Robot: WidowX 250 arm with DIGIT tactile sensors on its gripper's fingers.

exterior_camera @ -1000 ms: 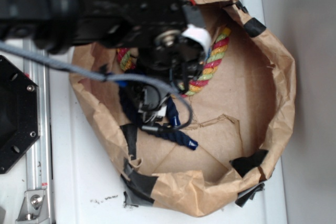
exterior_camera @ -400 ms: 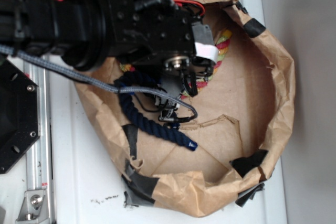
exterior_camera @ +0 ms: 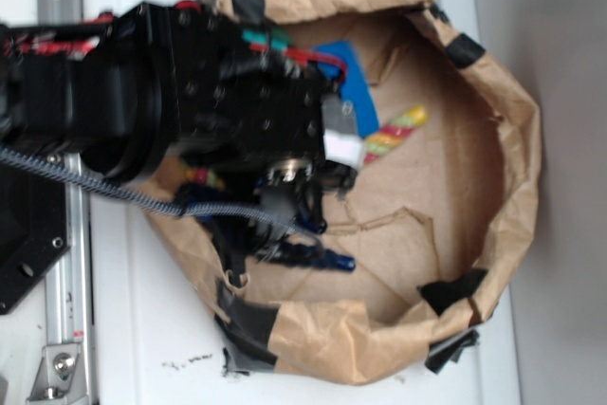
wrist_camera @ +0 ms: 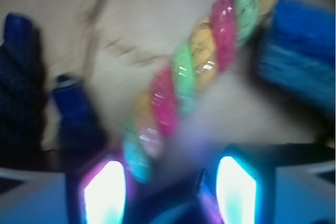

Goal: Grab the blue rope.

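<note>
On the white table (exterior_camera: 142,348), a wide brown paper bag (exterior_camera: 503,187), patched with black tape and rolled down into a shallow basin, is seen from above, and most of its left half is covered by the black robot arm (exterior_camera: 142,111). Inside the bag, a flat blue block (exterior_camera: 356,92) is seen near the upper wall, and a striped rope (exterior_camera: 394,135) of red, yellow and green strands is seen just beside it, running under the arm. The blue rope (exterior_camera: 318,255) is found lower down, near the bag's left wall below the arm, with a shiny capped end (exterior_camera: 343,262) showing and the rest largely hidden. In the wrist view, the dark rope's two ends (wrist_camera: 73,114) are seen at the left edge, outside the left finger (wrist_camera: 102,190), while the striped rope is what runs down into the gap between the two fingers. The hand (wrist_camera: 170,190) is held open at a moderate width, and nothing is gripped. The task is judged to be not yet done: the blue rope is untouched, and the hand would need to be shifted over it and closed.
</note>
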